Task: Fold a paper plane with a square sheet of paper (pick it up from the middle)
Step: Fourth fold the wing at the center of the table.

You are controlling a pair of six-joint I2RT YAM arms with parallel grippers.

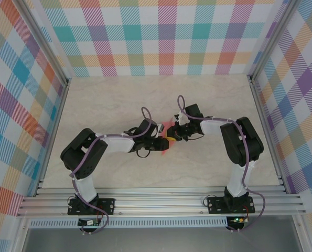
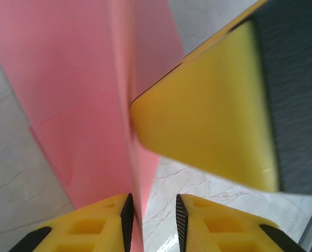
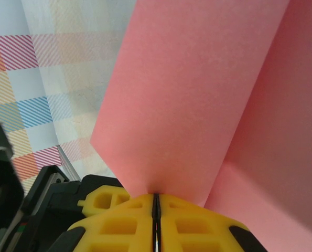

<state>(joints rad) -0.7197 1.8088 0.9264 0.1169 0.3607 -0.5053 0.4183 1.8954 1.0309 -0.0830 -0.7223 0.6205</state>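
Right wrist, pincer: the right pincer [image 3: 156, 202] is closed tight, its yellow pads meeting with the paper nipped between them
Right wrist, paper: the square sheet of paper [image 3: 187, 105] rises from that pinch in two pink panels that meet at a crease, with the checked wall [image 3: 35, 100] behind
Left wrist, pincer: the left pincer [image 2: 153, 212] stands a little apart with a clear gap; the sheet's edge runs down into the gap close to one pad, and nothing is squeezed
Left wrist, paper: it stands on edge, folded and lifted off the marbled table [image 2: 19, 178]; one yellow finger [image 2: 208, 121] of the right pincer comes in from the right and bears on the fold
Top view, arms: both reach to the middle of the table, pincers tip to tip, with the small pink sheet between them
Top view, step: judged as a handover or re-grip on the crease – one side holds while the other is slack
Risk, single hold: only the right pincer grips, so a tug or twist from it could let the thin paper slide out or spring open
Risk, left closing: if the left jaws shut off the crease line, they would press a stray fold and skew the plane
Risk, crowding: the fingertips are so near each other that a small misjudged move could knock the pincers together – tearing or crumpling the sheet
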